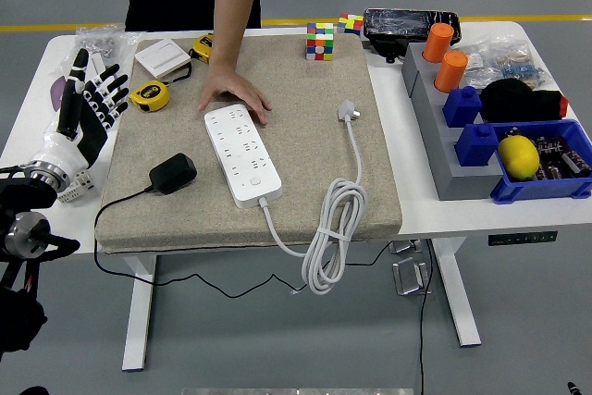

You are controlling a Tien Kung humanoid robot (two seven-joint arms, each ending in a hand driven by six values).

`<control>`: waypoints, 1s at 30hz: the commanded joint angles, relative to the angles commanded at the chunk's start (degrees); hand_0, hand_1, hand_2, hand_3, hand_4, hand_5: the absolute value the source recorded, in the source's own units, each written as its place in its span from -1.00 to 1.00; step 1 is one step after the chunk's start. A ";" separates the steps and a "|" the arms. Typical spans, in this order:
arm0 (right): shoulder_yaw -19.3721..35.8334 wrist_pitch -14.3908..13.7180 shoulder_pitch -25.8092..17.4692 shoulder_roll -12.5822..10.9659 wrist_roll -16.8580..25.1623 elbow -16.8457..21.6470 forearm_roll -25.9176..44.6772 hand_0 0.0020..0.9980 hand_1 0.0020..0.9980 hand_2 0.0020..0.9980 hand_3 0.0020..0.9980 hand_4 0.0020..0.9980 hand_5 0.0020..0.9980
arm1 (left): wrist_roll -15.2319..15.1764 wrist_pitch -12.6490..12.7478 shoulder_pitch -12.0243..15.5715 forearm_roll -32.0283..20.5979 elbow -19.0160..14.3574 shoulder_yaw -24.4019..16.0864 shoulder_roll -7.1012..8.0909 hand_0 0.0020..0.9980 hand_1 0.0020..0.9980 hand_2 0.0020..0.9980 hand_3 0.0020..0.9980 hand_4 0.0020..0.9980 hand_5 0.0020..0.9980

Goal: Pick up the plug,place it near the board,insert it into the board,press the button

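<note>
A black plug adapter (pixel 173 173) with a thin black cord lies on the beige mat, left of the white power strip (pixel 241 154). My left hand (pixel 89 99) is raised above the table's left side with fingers spread, holding nothing, well apart from the plug. A person's hand (pixel 233 94) presses on the strip's far end. The strip's own white plug (pixel 348 113) and coiled white cable (pixel 330 228) lie on the mat to the right. My right hand is out of view.
A yellow tape measure (pixel 148 94), a white switch plate (pixel 163 58) and a purple dish partly hidden behind my hand sit at far left. Rubik's cubes (pixel 320 41) stand at the back. A grey rack with orange cylinders (pixel 445 57) and blue bins (pixel 541 159) fills the right side.
</note>
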 joint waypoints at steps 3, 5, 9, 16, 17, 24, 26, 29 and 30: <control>0.08 0.00 -0.01 0.02 0.00 0.00 -0.02 0.57 0.46 0.46 0.51 1.00 1.00 | -0.71 0.05 0.41 -4.45 0.73 -0.46 -0.27 0.84 0.86 0.78 0.76 1.00 1.00; 0.10 -0.01 -0.05 0.02 0.00 -0.02 0.00 0.57 0.46 0.46 0.51 1.00 1.00 | -1.26 0.13 0.84 -1.17 -0.09 -0.71 -0.68 0.77 0.80 0.73 0.73 1.00 1.00; 0.11 -0.01 -0.15 0.05 -0.02 -0.04 -0.07 0.57 0.46 0.46 0.51 1.00 1.00 | -2.70 -0.05 2.26 6.95 -4.82 -0.46 -1.59 0.77 0.80 0.73 0.73 1.00 1.00; -0.27 0.03 -0.59 0.38 -0.05 -0.03 -0.04 0.58 0.46 0.46 0.51 1.00 1.00 | -5.58 -0.23 6.01 23.62 -14.87 0.11 -3.51 0.75 0.79 0.71 0.71 1.00 1.00; -0.28 0.02 -0.62 0.40 -0.04 -0.03 -0.04 0.57 0.46 0.46 0.51 1.00 1.00 | -5.74 -0.30 6.28 24.90 -15.40 0.23 -3.51 0.78 0.81 0.72 0.71 1.00 1.00; -1.05 0.01 -0.43 0.66 -0.03 -0.02 0.11 0.57 0.46 0.46 0.51 1.00 1.00 | -6.07 -3.44 8.82 30.98 -18.76 0.44 -3.51 0.96 0.94 0.82 0.84 1.00 1.00; -1.42 0.01 -0.25 0.71 -0.03 0.01 0.22 0.57 0.46 0.46 0.51 1.00 1.00 | -5.90 -4.81 9.57 31.59 -19.71 0.56 -3.51 0.96 0.94 0.82 0.84 1.00 1.00; -1.68 0.02 -0.21 0.82 -0.16 0.04 0.15 0.60 0.50 0.46 0.51 1.00 1.00 | -5.91 -4.66 10.48 30.37 -21.03 0.81 -3.51 1.00 1.00 0.87 0.89 1.00 1.00; -1.93 0.00 -0.18 0.85 -0.27 0.03 0.12 0.60 0.50 0.46 0.51 1.00 1.00 | -5.88 -4.36 10.78 29.33 -21.41 0.79 -3.51 1.00 1.00 0.87 0.89 1.00 1.00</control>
